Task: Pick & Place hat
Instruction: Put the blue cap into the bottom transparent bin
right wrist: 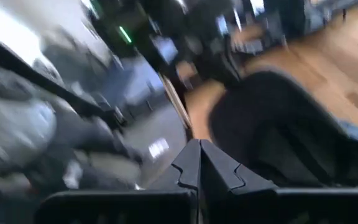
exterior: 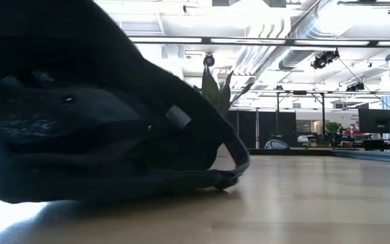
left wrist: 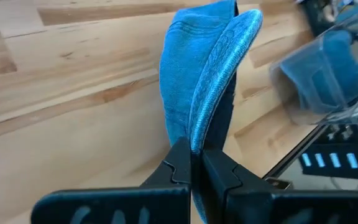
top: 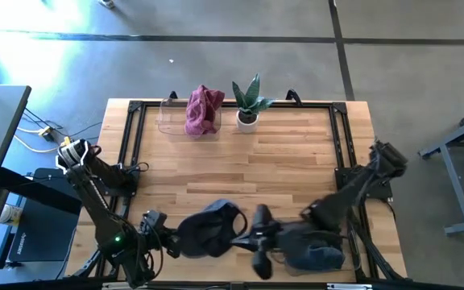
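Wood table [top: 296,153] under me, grey floor all round. My left gripper [left wrist: 196,163] clamped tight on brim of dark blue hat [top: 208,228], near front edge of table. My right gripper [right wrist: 199,158] pinched shut, nothing in it, just beside hat. Plant pot [top: 248,118] and pink cloth [top: 203,109] sit at far edge.

No readable text, label, brand, number or sign in any view. Dark box [top: 24,242] on floor, left of table: pale marking on lid, illegible. Small white tab [exterior: 178,116] on dark blue fabric hat [exterior: 80,115], low view: blank. Blue indicator lights, left wrist view: no characters.
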Controlling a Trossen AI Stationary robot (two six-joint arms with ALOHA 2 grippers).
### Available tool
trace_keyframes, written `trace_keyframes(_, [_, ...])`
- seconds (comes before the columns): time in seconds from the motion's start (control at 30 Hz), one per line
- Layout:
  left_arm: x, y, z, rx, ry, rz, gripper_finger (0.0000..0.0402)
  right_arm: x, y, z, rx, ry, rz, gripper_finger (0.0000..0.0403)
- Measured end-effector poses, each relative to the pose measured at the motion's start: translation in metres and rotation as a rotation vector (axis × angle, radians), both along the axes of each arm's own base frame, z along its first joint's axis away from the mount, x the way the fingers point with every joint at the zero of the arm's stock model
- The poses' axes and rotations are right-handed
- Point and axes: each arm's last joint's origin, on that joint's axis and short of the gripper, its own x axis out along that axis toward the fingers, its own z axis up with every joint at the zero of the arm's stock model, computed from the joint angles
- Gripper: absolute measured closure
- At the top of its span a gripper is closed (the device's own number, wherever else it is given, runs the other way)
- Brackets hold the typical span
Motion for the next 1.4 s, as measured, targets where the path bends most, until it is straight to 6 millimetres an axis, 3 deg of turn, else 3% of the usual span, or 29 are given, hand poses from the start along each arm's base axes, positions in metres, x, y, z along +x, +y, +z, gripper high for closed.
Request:
trace_keyframes(0.27, [0.000,0.000,0.000,0.009,-0.017,0.003,0.0401,0.058,-0.015,-0.056,-0.046,0.221,0.185,0.0403])
trace_keyframes(0.43, [0.001,-0.001,0.001,0.007,-0.037,0.005,0.0401,0.076,-0.025,-0.087,-0.050,0.296,0.113,0.0403])
trace_keyframes(0.6, [0.004,-0.003,0.003,0.006,-0.090,0.002,0.0401,0.085,-0.028,-0.103,-0.075,0.310,0.077,0.0403])
trace_keyframes(0.8, [0.011,-0.011,0.009,-0.027,-0.232,0.016,0.0401,0.088,-0.029,-0.137,-0.173,0.419,-0.031,0.0403])
trace_keyframes(1.03, [0.019,-0.022,0.017,-0.091,-0.346,-0.001,0.0401,0.096,-0.027,-0.168,-0.286,0.413,-0.159,0.0403])
trace_keyframes(1.17, [0.020,-0.025,0.018,-0.120,-0.325,-0.043,0.0401,0.098,-0.024,-0.162,-0.295,0.377,-0.100,0.0403])
trace_keyframes(1.3, [0.015,-0.021,0.012,-0.130,-0.243,-0.032,0.0401,0.078,-0.011,-0.125,-0.300,0.321,-0.007,0.0403])
trace_keyframes(1.4, [0.013,-0.019,0.009,-0.140,-0.167,-0.049,0.0401,0.059,-0.003,-0.102,-0.205,0.352,0.056,0.0403])
